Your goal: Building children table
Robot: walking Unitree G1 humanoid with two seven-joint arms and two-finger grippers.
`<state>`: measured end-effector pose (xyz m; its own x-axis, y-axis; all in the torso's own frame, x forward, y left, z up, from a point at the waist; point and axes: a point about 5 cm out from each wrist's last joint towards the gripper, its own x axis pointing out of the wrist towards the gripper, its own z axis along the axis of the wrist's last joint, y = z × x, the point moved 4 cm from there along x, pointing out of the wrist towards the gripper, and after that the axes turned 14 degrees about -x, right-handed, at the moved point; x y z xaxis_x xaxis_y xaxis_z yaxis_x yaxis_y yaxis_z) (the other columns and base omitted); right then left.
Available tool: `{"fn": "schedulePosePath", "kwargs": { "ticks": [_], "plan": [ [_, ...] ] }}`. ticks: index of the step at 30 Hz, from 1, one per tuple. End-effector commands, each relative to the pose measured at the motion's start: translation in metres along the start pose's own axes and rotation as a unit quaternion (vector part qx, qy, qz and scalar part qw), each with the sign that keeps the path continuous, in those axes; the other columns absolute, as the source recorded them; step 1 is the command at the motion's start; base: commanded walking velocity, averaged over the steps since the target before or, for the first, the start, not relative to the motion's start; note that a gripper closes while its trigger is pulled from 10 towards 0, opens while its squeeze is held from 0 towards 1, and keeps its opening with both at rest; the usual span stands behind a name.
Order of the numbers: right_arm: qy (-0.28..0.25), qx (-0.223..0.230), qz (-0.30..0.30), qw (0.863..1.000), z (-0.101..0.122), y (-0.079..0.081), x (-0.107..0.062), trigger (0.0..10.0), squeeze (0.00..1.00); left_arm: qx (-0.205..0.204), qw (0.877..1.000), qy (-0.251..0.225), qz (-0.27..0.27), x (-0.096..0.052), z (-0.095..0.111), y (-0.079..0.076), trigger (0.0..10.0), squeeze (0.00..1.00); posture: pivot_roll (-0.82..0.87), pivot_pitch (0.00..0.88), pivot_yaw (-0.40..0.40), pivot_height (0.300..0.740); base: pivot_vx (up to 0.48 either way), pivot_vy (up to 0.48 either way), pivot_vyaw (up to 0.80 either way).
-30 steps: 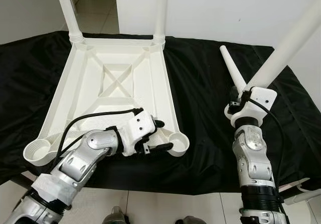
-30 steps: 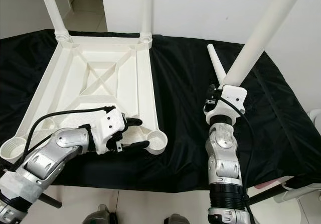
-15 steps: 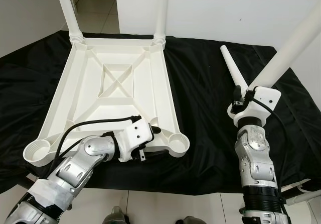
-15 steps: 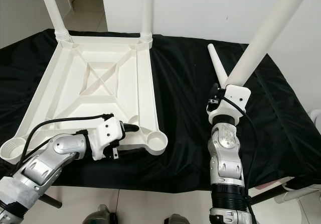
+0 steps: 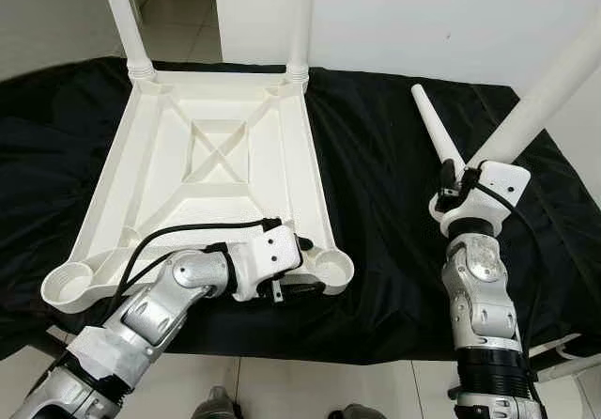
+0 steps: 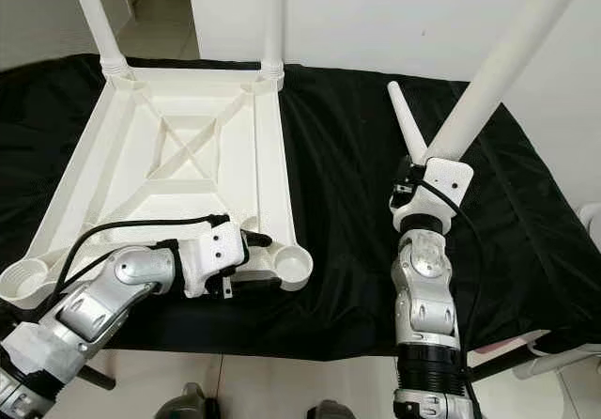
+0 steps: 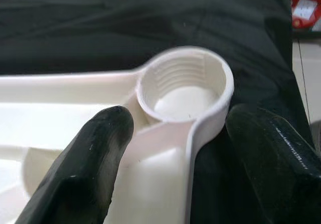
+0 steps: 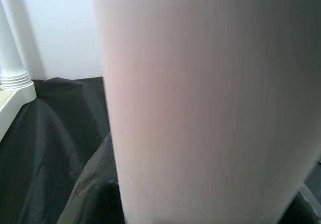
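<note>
The white table top (image 5: 315, 175) lies upside down on black cloth, with two legs (image 5: 302, 15) (image 5: 120, 10) standing in its far corners. Both near corner sockets (image 5: 331, 271) (image 5: 68, 286) are empty. My left gripper (image 5: 305, 267) straddles the near rim beside the right socket (image 7: 184, 86), open around it: one finger (image 7: 95, 153) is inside the frame, the other (image 7: 271, 153) outside. My right gripper (image 5: 462, 170) is shut on a third white leg (image 5: 545, 85), held above the cloth and leaning up to the right. A loose tapered leg (image 5: 432, 123) lies on the cloth just behind it.
The black cloth (image 5: 376, 212) covers a low platform whose front edge runs just below both arms. White walls and a tiled doorway lie behind. A white object (image 5: 573, 353) sits on the floor at the lower right, and a red item (image 7: 303, 10) lies off the cloth.
My left gripper drew back, then slid right along the near rim to the corner socket, and its fingers stayed open around the rim. The right arm and its leg shifted slightly right.
</note>
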<state>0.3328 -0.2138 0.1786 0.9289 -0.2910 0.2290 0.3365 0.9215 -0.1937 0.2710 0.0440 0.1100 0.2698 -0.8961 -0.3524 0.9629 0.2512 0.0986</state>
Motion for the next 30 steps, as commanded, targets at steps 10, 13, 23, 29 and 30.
{"fn": "schedulePosePath", "kwargs": {
  "ticks": [10, 13, 23, 29, 30],
  "plan": [
    [-0.003, -0.001, -0.008, 1.0, 0.003, -0.006, 0.001, 10.0, 0.0, -0.011, 0.999, 0.046, -0.027, 0.003, -0.016, -0.004, 10.0, 0.0, 0.02, 0.011, -0.028, 0.74, 0.0, 0.0, 0.0],
    [-0.003, -0.002, -0.008, 1.0, 0.003, -0.006, 0.001, 10.0, 0.0, -0.016, 0.999, 0.048, -0.016, 0.001, -0.016, -0.001, 10.0, 0.0, 0.02, 0.011, -0.028, 0.74, 0.0, 0.0, 0.0],
    [-0.001, 0.0, -0.005, 1.0, 0.002, -0.004, 0.0, 10.0, 0.0, -0.114, 0.984, -0.128, -0.036, -0.027, 0.038, 0.003, 10.0, 0.0, 0.03, 0.014, -0.035, 0.74, 0.0, 0.0, 0.0],
    [-0.002, 0.002, 0.0, 1.0, 0.002, -0.001, 0.002, 10.0, 0.0, -0.117, 0.983, -0.142, -0.026, -0.037, 0.042, 0.009, 10.0, 0.0, 0.05, 0.01, -0.042, 0.74, 0.0, 0.0, 0.0],
    [-0.002, 0.002, 0.0, 1.0, 0.002, -0.001, 0.002, 10.0, 0.0, -0.117, 0.983, -0.142, -0.026, -0.037, 0.042, 0.009, 10.0, 0.0, 0.05, 0.01, -0.042, 0.74, 0.0, 0.0, 0.0]
  ]
}}
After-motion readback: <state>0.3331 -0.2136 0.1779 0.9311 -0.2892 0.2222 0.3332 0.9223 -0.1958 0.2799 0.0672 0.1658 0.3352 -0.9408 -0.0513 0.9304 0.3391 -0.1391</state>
